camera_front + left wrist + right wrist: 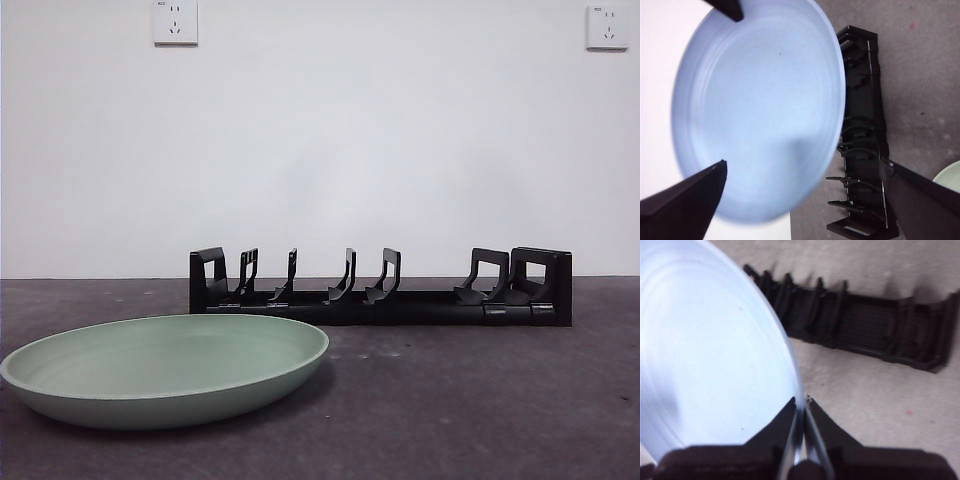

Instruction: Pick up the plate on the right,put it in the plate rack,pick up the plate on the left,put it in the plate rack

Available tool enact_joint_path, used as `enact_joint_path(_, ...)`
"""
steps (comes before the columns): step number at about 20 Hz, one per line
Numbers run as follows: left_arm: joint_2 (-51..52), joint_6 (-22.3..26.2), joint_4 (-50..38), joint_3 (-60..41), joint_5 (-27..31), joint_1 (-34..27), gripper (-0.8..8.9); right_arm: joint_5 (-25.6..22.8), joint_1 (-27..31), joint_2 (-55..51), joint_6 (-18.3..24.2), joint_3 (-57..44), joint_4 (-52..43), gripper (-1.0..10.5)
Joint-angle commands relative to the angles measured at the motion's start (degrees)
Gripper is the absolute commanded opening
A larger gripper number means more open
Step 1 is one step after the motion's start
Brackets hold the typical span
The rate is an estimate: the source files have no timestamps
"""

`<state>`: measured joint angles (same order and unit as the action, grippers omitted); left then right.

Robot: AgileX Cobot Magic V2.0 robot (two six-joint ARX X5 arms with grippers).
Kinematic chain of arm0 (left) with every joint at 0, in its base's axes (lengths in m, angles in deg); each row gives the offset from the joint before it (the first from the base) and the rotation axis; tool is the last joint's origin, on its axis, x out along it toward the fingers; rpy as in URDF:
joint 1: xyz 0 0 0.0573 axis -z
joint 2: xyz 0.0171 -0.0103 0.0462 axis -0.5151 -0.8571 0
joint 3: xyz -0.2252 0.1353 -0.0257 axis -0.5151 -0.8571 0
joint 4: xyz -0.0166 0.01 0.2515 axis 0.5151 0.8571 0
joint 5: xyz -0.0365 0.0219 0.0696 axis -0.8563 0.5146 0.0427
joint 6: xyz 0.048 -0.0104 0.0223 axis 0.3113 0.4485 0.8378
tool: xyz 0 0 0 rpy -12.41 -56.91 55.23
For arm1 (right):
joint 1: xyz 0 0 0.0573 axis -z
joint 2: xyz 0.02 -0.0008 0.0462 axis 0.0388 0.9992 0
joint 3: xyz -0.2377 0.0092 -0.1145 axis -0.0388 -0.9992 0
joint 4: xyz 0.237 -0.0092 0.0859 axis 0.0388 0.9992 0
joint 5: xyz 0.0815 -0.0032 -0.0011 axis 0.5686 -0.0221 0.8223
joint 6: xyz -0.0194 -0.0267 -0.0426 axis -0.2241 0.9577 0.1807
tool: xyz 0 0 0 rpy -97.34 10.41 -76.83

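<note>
A pale blue plate (705, 350) hangs in the air above the table, held by its rim in my shut right gripper (801, 402). It is out of the front view. In the left wrist view the blue plate (760, 100) fills the left and middle of the frame, with a black tip of the right gripper (730, 7) at its far rim. My left gripper (804, 161) is open, its jaws spread wide on either side of the plate and not touching it. The black plate rack (380, 300) lies on the table with nothing in it. A green plate (165, 365) rests flat at front left.
Seen from above, the rack (865, 325) lies just beyond the lifted plate. The dark grey tabletop (480, 400) runs back to a white wall with two sockets (175, 22). A sliver of the green plate (950, 175) shows past the rack's end.
</note>
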<state>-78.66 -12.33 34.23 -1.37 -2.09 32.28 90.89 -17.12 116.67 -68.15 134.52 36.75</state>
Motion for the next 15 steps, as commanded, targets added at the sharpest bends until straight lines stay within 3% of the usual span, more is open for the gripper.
enact_joint_path(1,-1.4,1.2,-0.4,-0.1,0.2,-1.6,6.16,0.6,-1.9,0.3,-0.9,-0.2,1.4,-0.1)
enact_joint_path(3,-2.0,1.2,-0.4,-0.1,0.2,-2.8,6.14,0.5,-3.5,0.3,-0.9,-0.2,1.4,-0.1)
enact_joint_path(4,-2.0,1.2,-0.5,-0.1,0.2,-3.1,5.62,0.5,-4.1,0.3,-0.9,-0.2,1.4,-0.1)
enact_joint_path(5,-2.0,1.1,-0.5,-0.1,0.2,-3.3,4.69,0.5,-4.3,0.3,-1.1,-0.2,1.4,-0.1)
enact_joint_path(8,-2.0,0.7,-0.3,-0.1,0.6,-3.4,0.30,0.5,-4.3,0.3,-1.8,-0.2,1.4,-0.1)
enact_joint_path(9,-2.0,0.5,-0.1,-0.1,0.6,-3.4,-0.17,0.5,-4.3,0.3,-1.8,-0.2,1.3,-0.1)
enact_joint_path(15,-2.0,-0.2,0.5,-0.1,0.1,-3.3,-0.09,0.1,-4.3,0.3,-2.0,-0.2,1.4,-0.1)
